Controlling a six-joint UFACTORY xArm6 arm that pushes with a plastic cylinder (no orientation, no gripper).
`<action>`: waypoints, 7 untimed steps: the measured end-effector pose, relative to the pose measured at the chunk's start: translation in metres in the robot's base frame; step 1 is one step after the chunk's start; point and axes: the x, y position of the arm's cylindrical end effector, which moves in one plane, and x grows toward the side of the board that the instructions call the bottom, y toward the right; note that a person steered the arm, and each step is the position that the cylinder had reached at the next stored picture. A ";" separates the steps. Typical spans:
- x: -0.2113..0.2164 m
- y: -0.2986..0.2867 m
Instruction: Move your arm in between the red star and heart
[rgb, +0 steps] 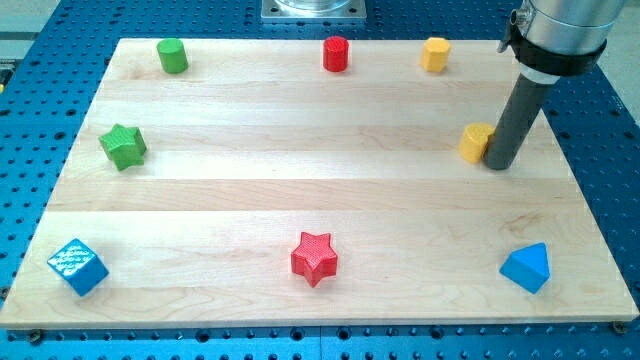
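My tip (497, 165) rests on the wooden board (300, 210) near its right edge, in the upper half, at the lower end of a dark rod (515, 120) that descends from a metal collar (555, 40) at the view's top right. The rod carries no jaws, so nothing is grasped; the tip stands against the right side of a yellow block (475, 143), whose exact shape cannot be made out, seemingly in contact with it. A second yellow block (434, 54) lies near the board's top edge, up and to the left of the tip. The red star (314, 258) sits near the bottom edge at about mid-width, well apart from the tip, down and to the left. No block can be clearly read as a heart; the only other red piece is a red cylinder (335, 54) by the top edge. A blue wedge-like block (526, 268) occupies the bottom right corner and a blue cube (77, 266) the bottom left corner. A green star (123, 146) lies by the left edge, and a green cylinder (172, 56) near the top left corner.
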 end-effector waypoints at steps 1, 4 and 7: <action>0.000 -0.001; 0.005 0.008; 0.009 0.009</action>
